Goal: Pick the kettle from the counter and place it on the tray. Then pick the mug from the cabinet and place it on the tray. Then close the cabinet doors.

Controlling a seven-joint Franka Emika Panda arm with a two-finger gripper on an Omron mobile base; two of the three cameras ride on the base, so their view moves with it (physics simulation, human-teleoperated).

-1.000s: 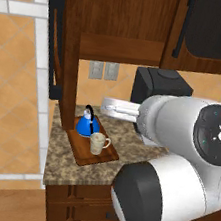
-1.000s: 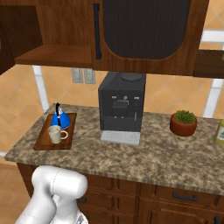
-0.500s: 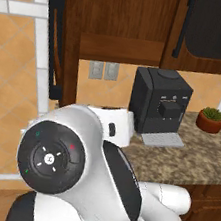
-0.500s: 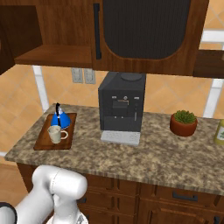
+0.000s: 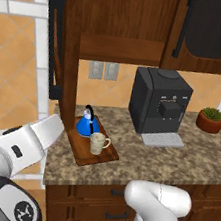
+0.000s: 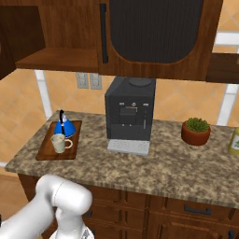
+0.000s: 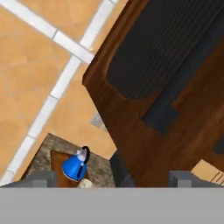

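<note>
Closing the cabinet doors was what was left, going by how things lay: the kettle (image 5: 87,125) and the mug (image 5: 97,143) both sat on the tray (image 5: 78,151) at the left end of the counter (image 5: 175,163), mug just in front of the kettle and maybe touching it. The gripper (image 7: 113,180) was spread wide with nothing between its fingertips (image 7: 41,179). In the hand view it was looking at the outer face of the left door (image 5: 71,50), glass panel and long black bar handle (image 7: 175,100) right there. That door stood swung out, edge-on to the left base view, with the cabinet (image 5: 122,48) shelf bare behind it. I couldn't tell whether the right door (image 5: 211,32) was fully home, so I'd have checked it after. My thinking for doing this well: get a finger flat on the outer face near the free edge, not near the hinge, and push in an arc that follows the swing. Hooking the handle would only have pulled the wrong way. Room-wise, the open side was out to the left over the tiled wall (image 5: 9,56). The tight spots were the door's bottom edge passing above the kettle's handle, and the coffee machine (image 5: 157,99) standing under the right door, well apart from the tray.
</note>
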